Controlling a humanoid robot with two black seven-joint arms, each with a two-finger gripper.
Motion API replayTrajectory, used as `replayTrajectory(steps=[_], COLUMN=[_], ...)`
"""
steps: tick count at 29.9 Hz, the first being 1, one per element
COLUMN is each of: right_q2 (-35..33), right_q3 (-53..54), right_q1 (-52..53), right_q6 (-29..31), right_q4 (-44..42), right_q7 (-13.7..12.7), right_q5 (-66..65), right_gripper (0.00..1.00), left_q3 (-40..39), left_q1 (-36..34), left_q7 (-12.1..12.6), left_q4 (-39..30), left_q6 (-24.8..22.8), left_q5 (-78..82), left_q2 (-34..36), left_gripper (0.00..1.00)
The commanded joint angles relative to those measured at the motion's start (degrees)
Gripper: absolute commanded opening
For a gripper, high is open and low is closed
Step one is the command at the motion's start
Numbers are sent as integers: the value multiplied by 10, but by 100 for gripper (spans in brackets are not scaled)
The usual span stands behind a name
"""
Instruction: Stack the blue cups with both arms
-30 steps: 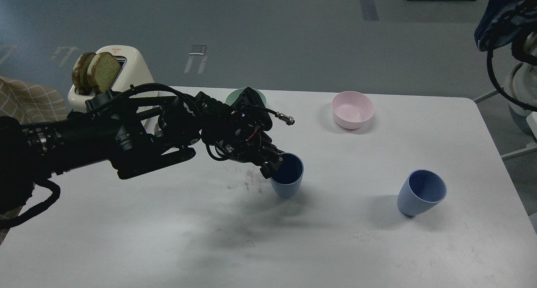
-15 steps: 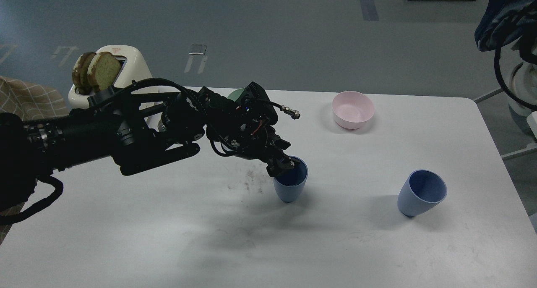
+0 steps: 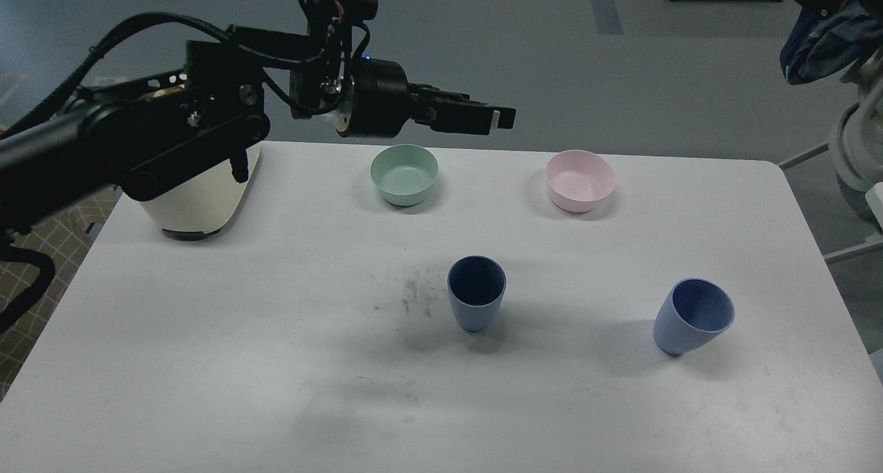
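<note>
Blue cups stand apart on the white worktop (image 3: pixel 207 363): one cup (image 3: pixel 476 300) upright near the middle beside a dark smudge (image 3: pixel 414 290), the other cup (image 3: pixel 692 316) well to its right, leaning rightward. Behind them sit a pale green bowl (image 3: pixel 404 175) and a pink bowl (image 3: pixel 579 180). Left gripper (image 3: pixel 493 118) hangs high above the bowls, holding nothing; whether its jaws are parted I cannot tell. Right gripper is partly in view at the top right edge.

Even, diffuse light from above makes the white tabletop (image 3: pixel 276 363) bright without glare, each blue cup (image 3: pixel 476 302) (image 3: pixel 692 316) throws only a soft pale shadow around its base, the black left arm (image 3: pixel 172 125) loses detail in darkness, and the picture is sharp, with cool bluish colour.
</note>
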Motion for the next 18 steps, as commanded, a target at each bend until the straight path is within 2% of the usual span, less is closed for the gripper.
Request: replayTrajectory(steps=[1, 5, 7, 13, 18], right_q2=[-68, -108, -131, -159, -162], right_q3=[1, 2, 2, 4, 3], right_q1=[-58, -104, -148, -204, -244], right_q6=[0, 0, 0, 0, 0], right_q4=[54, 88, 118, 158, 162], right_q7=[2, 2, 2, 3, 3], right_q5=[-58, -122, -197, -352, -424], right_gripper=[100, 100, 100, 100, 100], left_q3=[-31, -31, -28, -30, -30], left_q1=[18, 21, 28, 51, 56], left_q7=[2, 2, 3, 3, 4], left_q4=[41, 59, 59, 57, 57], left_q6=[0, 7, 9, 15, 15], left_q5=[-114, -163, -163, -160, -159], left_q2=[4, 5, 5, 0, -4], left_gripper=[96, 96, 96, 96, 96])
